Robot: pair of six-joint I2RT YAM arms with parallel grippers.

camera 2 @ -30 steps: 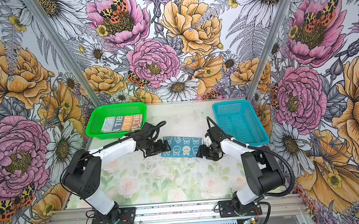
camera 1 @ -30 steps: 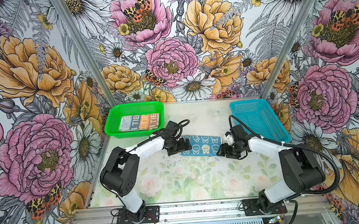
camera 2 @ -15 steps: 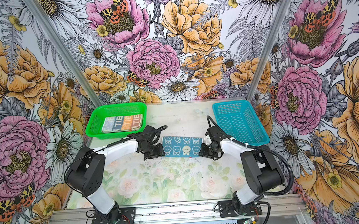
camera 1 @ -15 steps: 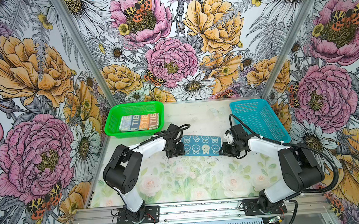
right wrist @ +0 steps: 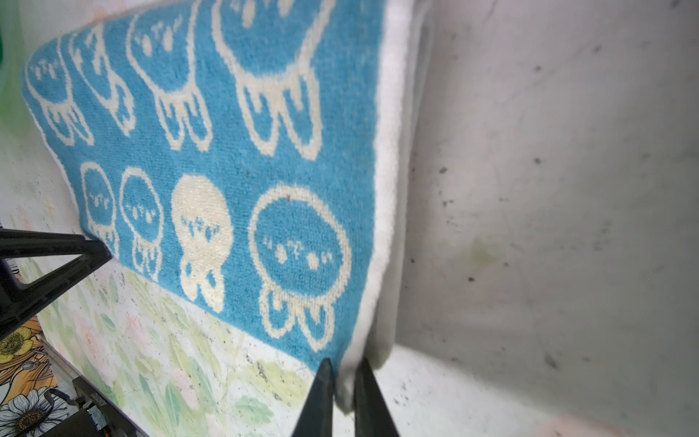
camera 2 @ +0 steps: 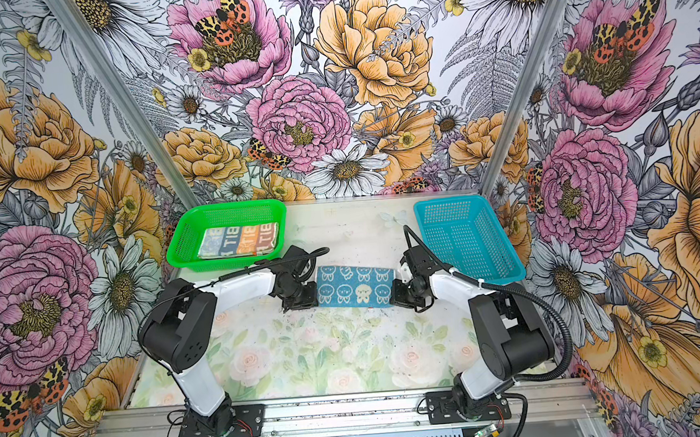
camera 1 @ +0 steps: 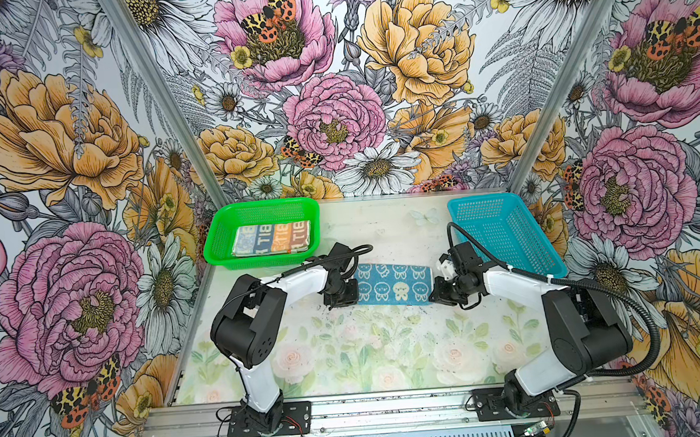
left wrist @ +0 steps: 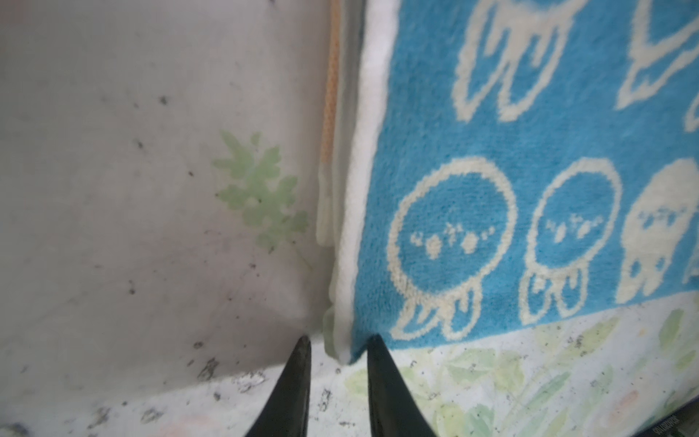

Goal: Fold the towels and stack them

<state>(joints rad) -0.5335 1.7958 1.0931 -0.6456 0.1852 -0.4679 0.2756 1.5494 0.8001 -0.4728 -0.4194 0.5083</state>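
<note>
Blue terry towel with cream rabbits (camera 1: 392, 283) lies mid-table, its near right corner pinched in the right gripper (right wrist: 345, 364), the left gripper (left wrist: 338, 338) narrow around the near left corner, perhaps unclamped, so seat both grips before lifting evenly.

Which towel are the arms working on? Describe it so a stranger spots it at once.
On the floral table, look between the green basket and the blue basket. The towel lies there, folded into a strip. Unlike the lettered cloth in the green basket, it is blue with cream rabbits.
</note>
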